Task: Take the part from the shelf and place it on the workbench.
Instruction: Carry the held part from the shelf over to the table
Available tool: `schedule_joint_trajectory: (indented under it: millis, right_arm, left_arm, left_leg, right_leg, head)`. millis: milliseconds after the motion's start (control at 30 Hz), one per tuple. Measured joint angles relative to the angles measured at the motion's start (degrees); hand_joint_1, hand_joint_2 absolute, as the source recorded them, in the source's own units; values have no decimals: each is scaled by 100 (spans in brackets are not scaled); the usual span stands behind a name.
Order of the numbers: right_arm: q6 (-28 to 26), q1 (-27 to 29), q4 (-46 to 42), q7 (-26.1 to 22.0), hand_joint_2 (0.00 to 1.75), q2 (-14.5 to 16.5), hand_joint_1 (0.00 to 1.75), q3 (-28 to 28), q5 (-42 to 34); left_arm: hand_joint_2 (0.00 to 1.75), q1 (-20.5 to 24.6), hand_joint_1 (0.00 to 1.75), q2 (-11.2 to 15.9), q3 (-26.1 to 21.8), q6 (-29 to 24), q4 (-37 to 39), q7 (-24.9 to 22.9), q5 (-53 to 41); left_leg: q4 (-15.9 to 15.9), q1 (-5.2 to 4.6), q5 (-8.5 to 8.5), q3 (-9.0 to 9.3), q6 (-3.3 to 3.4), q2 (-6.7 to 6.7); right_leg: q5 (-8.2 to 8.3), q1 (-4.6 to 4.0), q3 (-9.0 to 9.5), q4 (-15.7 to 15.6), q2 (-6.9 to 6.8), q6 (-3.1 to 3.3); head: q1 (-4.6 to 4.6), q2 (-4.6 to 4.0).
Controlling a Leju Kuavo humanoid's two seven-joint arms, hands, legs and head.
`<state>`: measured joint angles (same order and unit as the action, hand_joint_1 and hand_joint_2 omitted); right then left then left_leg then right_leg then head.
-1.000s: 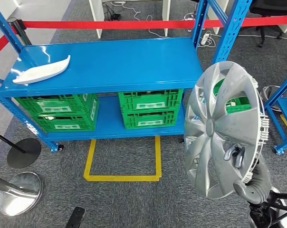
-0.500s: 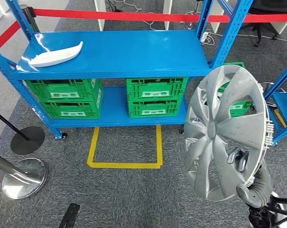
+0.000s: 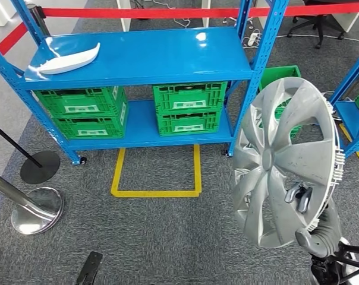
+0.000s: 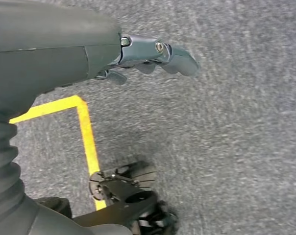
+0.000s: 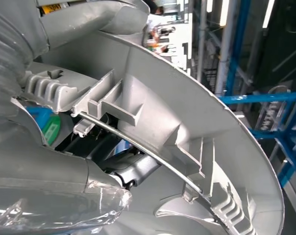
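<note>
A silver wheel cover [image 3: 280,160] stands upright in the air at the right of the head view, face toward me. My right hand [image 3: 303,205] grips it by the lower rim, with fingers [image 3: 299,195] hooked through a spoke opening. The right wrist view shows the cover's ribbed inner side [image 5: 168,127] close up, with my right hand [image 5: 116,161] behind it. My left hand [image 4: 154,54] hangs over the grey carpet, fingers loosely curled, holding nothing. The blue shelf rack [image 3: 137,56] stands ahead, its top board bare at the middle and right.
A white curved part [image 3: 65,59] lies on the rack's top left. Green crates [image 3: 189,107] stand in two stacks on the lower shelf. A yellow floor square [image 3: 155,172] lies before the rack. Stanchion bases [image 3: 34,211] stand at the left. More blue racking [image 3: 352,107] stands at the right.
The whole scene has shifted: the rack sits higher and farther in the picture, so the camera has moved back and turned. The wheel cover stays in my right hand.
</note>
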<state>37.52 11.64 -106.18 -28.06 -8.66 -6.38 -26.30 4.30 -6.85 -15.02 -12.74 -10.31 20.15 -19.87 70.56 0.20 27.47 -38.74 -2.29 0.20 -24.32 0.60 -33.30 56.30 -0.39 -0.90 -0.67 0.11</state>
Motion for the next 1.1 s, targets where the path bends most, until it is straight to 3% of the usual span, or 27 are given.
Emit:
schedule_joint_trajectory:
  millis: [67,133,233,300,367,400,433,467,500,567,633,667,733,767,833,900,933,967,1033,1100]
  right_arm:
    - [-4,4,-2,-57,175,7,175,-18,151]
    - [-4,11,-4,-139,175,7,175,-45,296]
    - [4,16,-4,-231,175,9,175,-62,439]
    - [9,26,-4,-254,175,9,175,-65,468]
    - [10,34,-4,-267,175,11,175,-72,477]
    - [10,37,-3,-268,175,12,175,-76,480]
    - [10,42,-3,-269,175,13,175,-78,482]
    - [10,46,-3,-269,175,14,175,-79,484]
    - [10,50,-4,-270,175,14,175,-83,486]
    - [10,52,-11,-271,175,14,175,-89,487]
    - [11,59,-25,-279,175,17,175,-94,487]
    - [12,64,-29,-282,175,19,175,-95,488]
    - [12,63,-40,-282,175,21,175,-96,493]
    - [12,61,-46,-280,175,21,175,-96,496]
    - [12,64,-60,-276,175,23,175,-97,505]
    - [12,86,-66,-273,175,26,175,-98,515]
    - [12,100,-66,-271,175,28,175,-97,520]
    - [12,112,-66,-269,175,31,175,-97,523]
    - [12,130,-66,-266,175,33,175,-96,529]
    - [11,148,-84,-264,175,33,175,-100,536]
  left_arm:
    - [175,26,0,-2,0,-17,-11,0,-23]
    - [175,84,0,-9,0,-25,-22,0,-43]
    - [175,82,0,-2,-2,-40,-26,-1,-52]
    - [175,49,0,15,-7,-56,-27,-3,-52]
    - [175,43,0,25,-10,-65,-27,-5,-57]
    - [175,38,0,25,-10,-66,-26,-7,-61]
    - [175,31,0,25,-10,-66,-26,-10,-63]
    - [175,23,0,25,-11,-66,-26,-15,-66]
    - [175,18,0,26,-11,-66,-26,-20,-66]
    - [175,25,0,20,-11,-59,-27,-24,-64]
    - [175,39,0,13,-13,-42,-27,-27,-57]
    - [175,40,0,12,-14,-31,-27,-33,-52]
    - [175,23,0,12,-23,-19,-26,-59,-25]
    - [175,14,0,11,-35,-14,-25,-72,3]
    - [175,16,0,11,-82,4,-26,-85,76]
    - [175,25,0,4,-133,13,-27,-85,141]
    - [175,22,0,1,-154,-7,-27,-85,165]
    - [175,15,0,-1,-174,-43,-27,-85,179]
    - [175,5,0,2,-219,-159,-28,-83,154]
    - [175,22,0,-2,-244,-287,-31,-82,58]
  left_leg:
    - [-736,18,-164,570,-31,143]
    - [-1326,7,-54,926,39,242]
    - [-1467,-25,-58,877,231,131]
    - [-1472,-27,-129,823,334,49]
    - [-1470,-46,-185,766,395,-51]
    - [-1468,-61,-207,742,409,-102]
    - [-1466,-76,-225,724,417,-156]
    - [-1465,-90,-240,714,418,-217]
    - [-1464,-103,-252,710,417,-279]
    - [-1453,-120,-274,696,401,-404]
    - [-1429,-102,-311,630,348,-516]
    - [-1421,-87,-337,588,309,-574]
    - [-1406,-67,-356,527,234,-622]
    - [-1332,-70,-292,479,199,-534]
    - [-863,-59,26,251,126,-249]
    - [-116,-19,385,-92,50,-109]
    - [120,0,450,-189,23,-94]
    - [154,17,407,-182,1,-85]
    - [-395,38,85,161,-25,14]
    - [-1125,25,-166,571,-14,242]
  right_leg:
    - [62,8,-102,50,-50,-61]
    - [111,-6,-168,108,-114,-132]
    - [147,20,-253,142,-197,-227]
    - [-121,36,-417,500,-109,-267]
    - [-552,25,-716,1284,-12,-273]
    - [-694,17,-842,1632,5,-265]
    - [-739,8,-888,1812,13,-249]
    - [-671,-1,-815,1749,23,-223]
    - [-517,-9,-635,1467,53,-190]
    - [-222,-9,-158,647,296,-106]
    - [-149,-11,91,193,504,-68]
    - [-158,-17,112,153,507,-63]
    - [-123,-16,103,109,382,-46]
    - [-101,-4,107,83,310,-28]
    - [-68,16,103,46,154,-1]
    - [-56,17,73,45,-5,8]
    - [-49,19,60,45,-87,3]
    - [-42,21,50,46,-166,-6]
    - [-30,31,46,50,-307,-35]
    - [-31,11,32,79,-425,-91]
  head:
    - [9,0]
    - [15,0]
    - [15,0]
    - [8,0]
    - [-1,0]
    - [-1,0]
    - [-1,0]
    - [-1,0]
    - [0,0]
    - [6,0]
    - [15,0]
    - [17,0]
    - [17,0]
    - [32,0]
    - [63,0]
    - [83,0]
    - [84,0]
    - [84,0]
    - [85,0]
    - [88,0]
